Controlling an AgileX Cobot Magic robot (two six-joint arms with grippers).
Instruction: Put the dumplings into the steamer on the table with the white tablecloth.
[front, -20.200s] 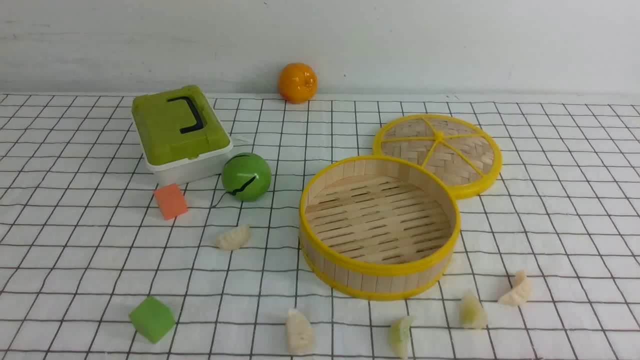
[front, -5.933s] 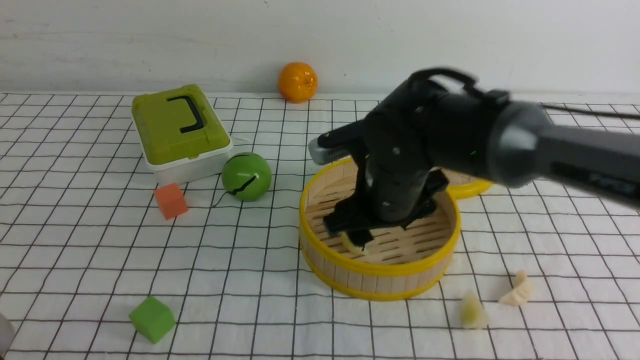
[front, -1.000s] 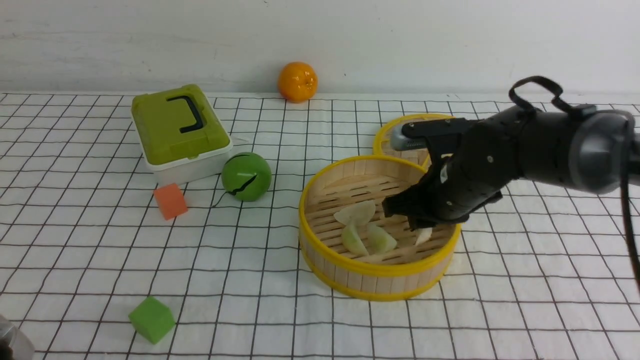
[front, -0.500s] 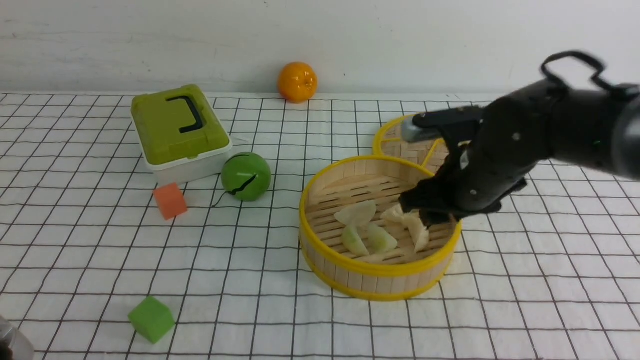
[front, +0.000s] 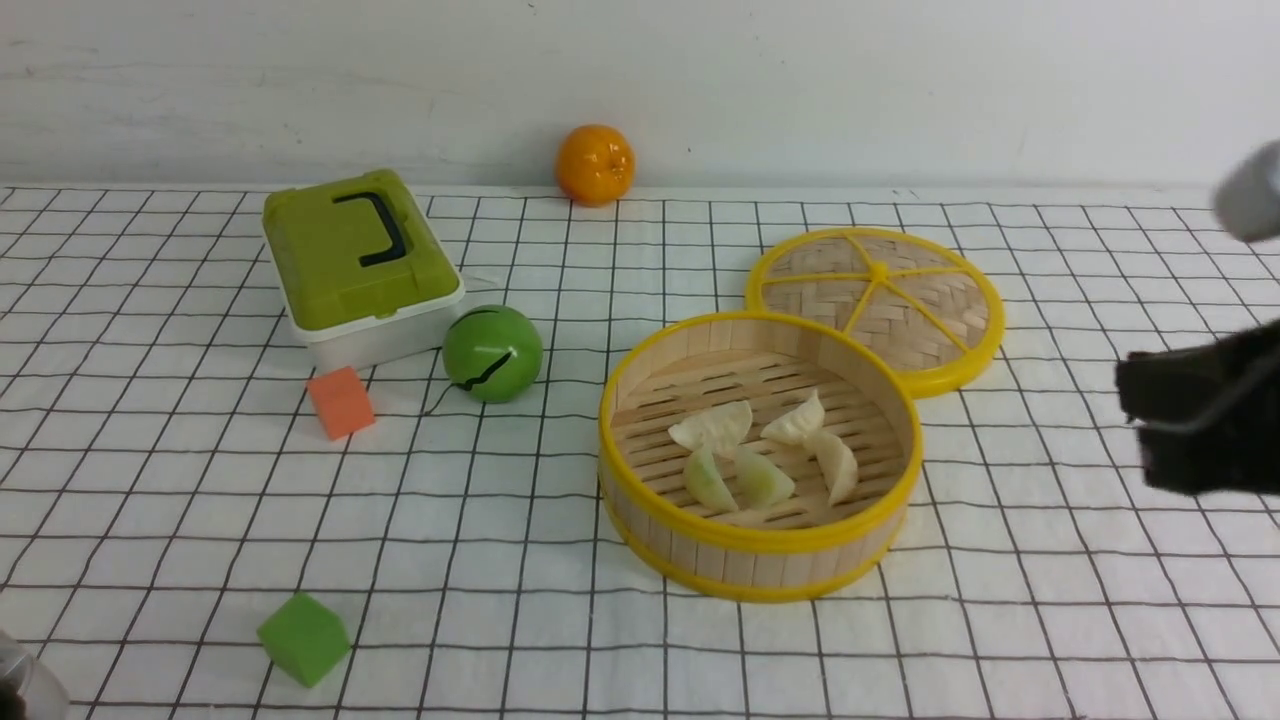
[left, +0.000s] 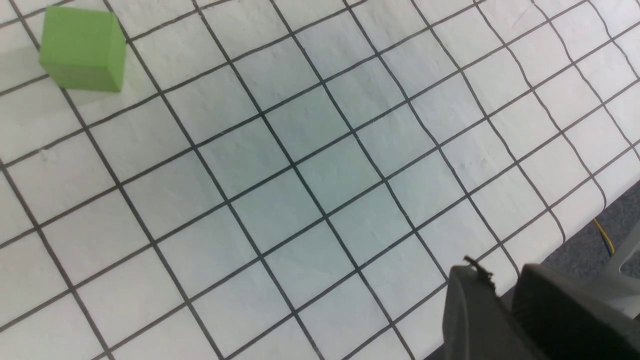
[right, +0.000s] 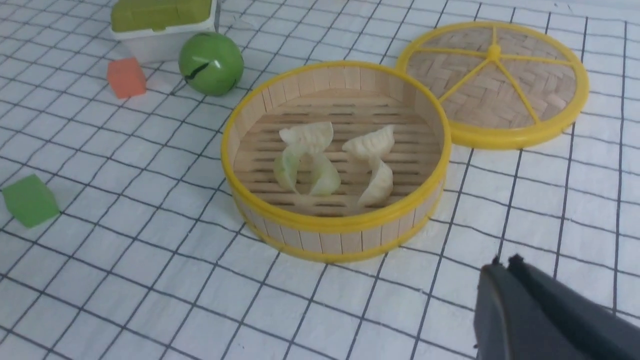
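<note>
All five dumplings (front: 712, 427) are inside the steamer (front: 760, 566), lying on its slatted floor. There are three cream ones and two pale green. The greens sit side by side toward the near left. One cream lies behind them, and the other two are to the right, close together. None are on the cloth (front: 1050, 600).

The steamer stands upright on the tabletop (front: 480, 600), right of center. Its lid (front: 880, 305) lies flat just behind it to the right, and the rims look to be touching.

The right end effector (right: 504, 265) has its fingers pressed together with nothing between them. It hangs over the cloth to the right of the steamer, apart from it. In the front view it is only a dark blur at the right edge.

The left end effector (left: 500, 280) is over bare cloth near the tabletop's front edge, with nothing in it. Its two fingers sit close together, but we cannot tell whether they are spread or pressed together.

On the left side of the tabletop:
- The green cube (front: 303, 637) is at the near left, well apart from the steamer.
- The orange cube (front: 340, 402) is farther back.
- The green ball (front: 492, 352) is between the orange cube and the steamer.
- The green-lidded box (front: 360, 265) is behind the ball, just beside it.
- The orange (front: 595, 165) is at the back by the wall.
</note>
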